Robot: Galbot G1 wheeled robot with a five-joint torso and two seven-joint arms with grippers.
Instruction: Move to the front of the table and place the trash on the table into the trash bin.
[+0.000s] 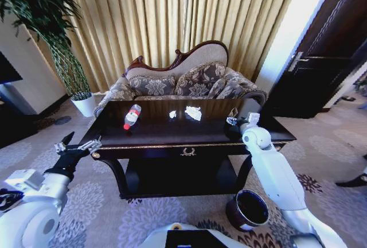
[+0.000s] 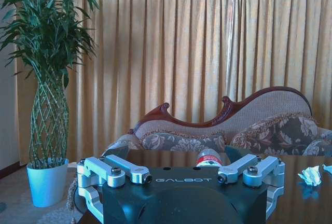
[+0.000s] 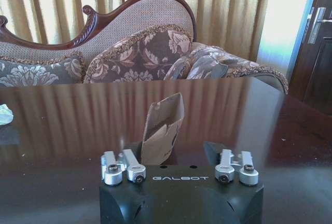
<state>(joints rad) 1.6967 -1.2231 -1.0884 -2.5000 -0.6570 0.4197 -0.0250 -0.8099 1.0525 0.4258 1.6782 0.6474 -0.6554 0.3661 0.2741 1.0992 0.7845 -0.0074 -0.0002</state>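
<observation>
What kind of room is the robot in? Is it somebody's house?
Probably a living room or hotel lounge; I can't tell which. There is a fancy patterned sofa behind a shiny dark table, long gold curtains, a tall potted plant and flowery carpet.

Dark glossy table (image 1: 172, 136) with mirror-like top, lower shelf and gold ornament on its front. On top, clear plastic bottle (image 1: 132, 116) with red label lying on its side toward the left, two crumpled white paper scraps (image 1: 172, 113) (image 1: 194, 112) near the middle. Round dark trash bin (image 1: 248, 209) upright on the carpet by the table's front right leg.
</observation>
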